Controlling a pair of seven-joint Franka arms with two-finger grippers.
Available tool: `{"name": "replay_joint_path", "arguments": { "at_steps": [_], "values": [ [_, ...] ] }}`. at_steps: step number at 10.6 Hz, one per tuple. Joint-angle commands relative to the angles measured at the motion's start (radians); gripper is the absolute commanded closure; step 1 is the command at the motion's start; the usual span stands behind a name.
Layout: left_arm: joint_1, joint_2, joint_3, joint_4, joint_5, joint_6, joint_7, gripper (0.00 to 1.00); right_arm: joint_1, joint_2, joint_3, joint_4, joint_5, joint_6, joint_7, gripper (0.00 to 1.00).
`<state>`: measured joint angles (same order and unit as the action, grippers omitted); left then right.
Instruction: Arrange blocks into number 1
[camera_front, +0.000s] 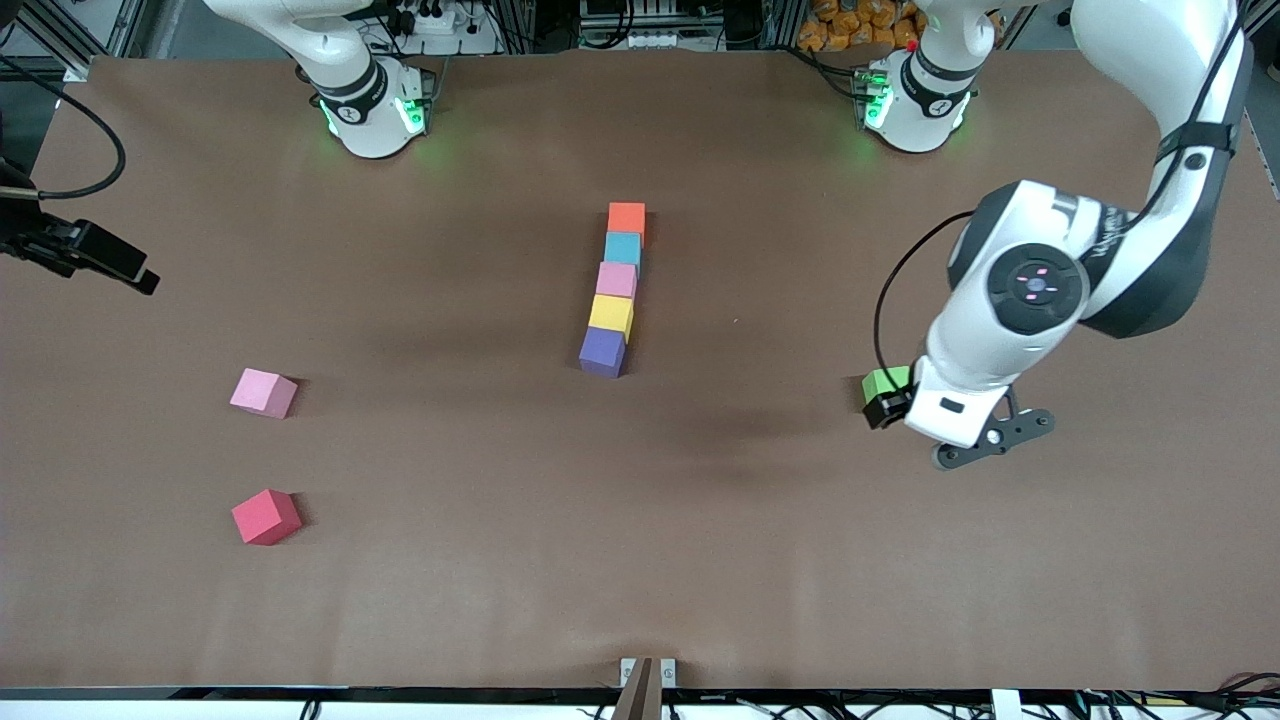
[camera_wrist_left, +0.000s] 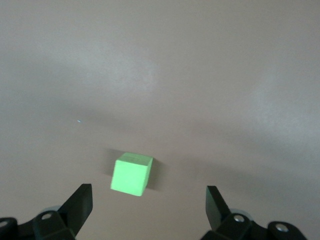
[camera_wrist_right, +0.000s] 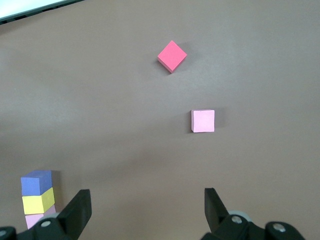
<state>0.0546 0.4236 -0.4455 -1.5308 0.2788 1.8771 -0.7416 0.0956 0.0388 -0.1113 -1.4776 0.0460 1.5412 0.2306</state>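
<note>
Five blocks lie touching in one line at mid-table: orange (camera_front: 626, 217) nearest the bases, then light blue (camera_front: 622, 248), mauve-pink (camera_front: 617, 279), yellow (camera_front: 611, 314) and purple (camera_front: 602, 351) nearest the front camera. In the right wrist view only purple (camera_wrist_right: 36, 182), yellow (camera_wrist_right: 38, 202) and a sliver of mauve-pink show. My left gripper (camera_wrist_left: 148, 189) is open and high over the table at the left arm's end, with nothing between its fingers. My right gripper (camera_wrist_right: 147, 192) is open and empty, up over the right arm's end (camera_front: 138, 276).
A green cube (camera_front: 885, 380) (camera_wrist_left: 131, 173) sits just ahead of the left fingertips, partly hidden by the hand in the front view. A light pink cube (camera_front: 263, 392) (camera_wrist_right: 203, 120) and a red cube (camera_front: 266, 516) (camera_wrist_right: 172, 56) lie toward the right arm's end.
</note>
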Motion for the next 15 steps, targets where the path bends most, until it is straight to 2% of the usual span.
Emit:
{"name": "replay_joint_path", "arguments": {
  "at_steps": [1,2,3,5,6,9,12,15],
  "values": [
    [-0.056,-0.150,0.146,-0.109,-0.130,-0.009,0.172,0.00,-0.011,-0.017,0.013,-0.018,-0.002,0.007,0.009,0.00],
    [-0.093,-0.213,0.212,-0.170,-0.170,-0.010,0.215,0.00,-0.011,-0.017,0.013,-0.018,-0.002,0.007,0.003,0.00],
    [-0.102,-0.280,0.232,-0.224,-0.185,-0.035,0.269,0.00,-0.011,-0.017,0.013,-0.018,-0.002,0.007,0.001,0.00],
    [-0.088,-0.386,0.258,-0.226,-0.205,-0.192,0.382,0.00,-0.016,-0.017,0.013,-0.018,-0.003,0.007,-0.029,0.00],
    [-0.085,-0.428,0.290,-0.218,-0.251,-0.212,0.434,0.00,-0.020,-0.017,0.012,-0.018,-0.003,0.005,-0.080,0.00],
    [-0.053,-0.445,0.298,-0.094,-0.270,-0.268,0.519,0.00,-0.048,-0.020,0.013,-0.023,-0.003,-0.001,-0.122,0.00],
    [-0.055,-0.437,0.283,-0.026,-0.262,-0.280,0.525,0.00,-0.048,-0.019,0.013,-0.020,-0.003,-0.007,-0.122,0.00],
    [-0.055,-0.437,0.283,0.040,-0.257,-0.390,0.636,0.00,-0.043,-0.014,0.013,-0.018,-0.003,-0.010,-0.122,0.00]
  ]
}}
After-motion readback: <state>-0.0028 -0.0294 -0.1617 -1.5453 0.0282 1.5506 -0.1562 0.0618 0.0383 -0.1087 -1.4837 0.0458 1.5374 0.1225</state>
